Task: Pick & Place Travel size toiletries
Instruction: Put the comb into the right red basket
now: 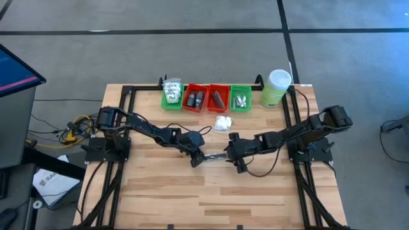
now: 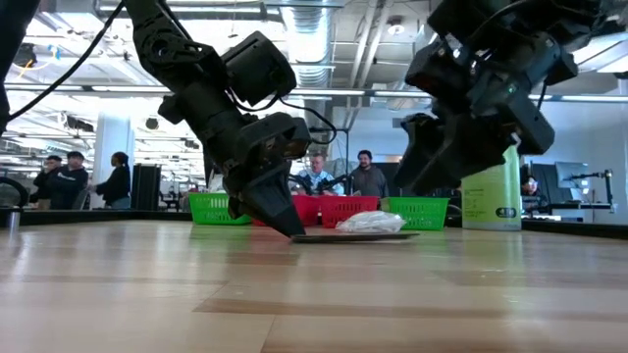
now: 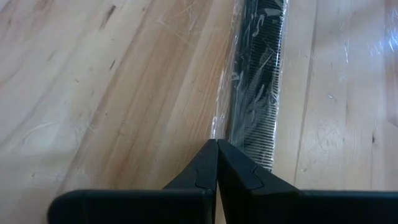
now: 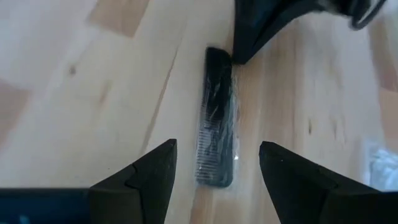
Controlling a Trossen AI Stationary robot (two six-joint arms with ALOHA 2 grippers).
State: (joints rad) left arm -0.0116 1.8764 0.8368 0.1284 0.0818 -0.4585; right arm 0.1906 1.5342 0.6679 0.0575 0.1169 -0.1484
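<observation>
The dark grey flat bar (image 1: 216,155), a comb in clear wrap, lies at the centre of the high view on the wooden table (image 1: 160,191) between the left gripper (image 1: 198,158) and right gripper (image 1: 235,160), with a white soft packet (image 1: 222,122) just above and green and red trays (image 1: 206,98) and a pale green canister (image 1: 276,87) along the upper edge. The low view alone shows people in the room behind, at left and centre, while the comb is only a thin dark line at mid-frame. The left wrist view shows its jaws pressed closed at the comb's end, whether pinching the wrap is hard to tell; the right wrist view shows its jaws spread wide, the comb lying between them, ungripped.
</observation>
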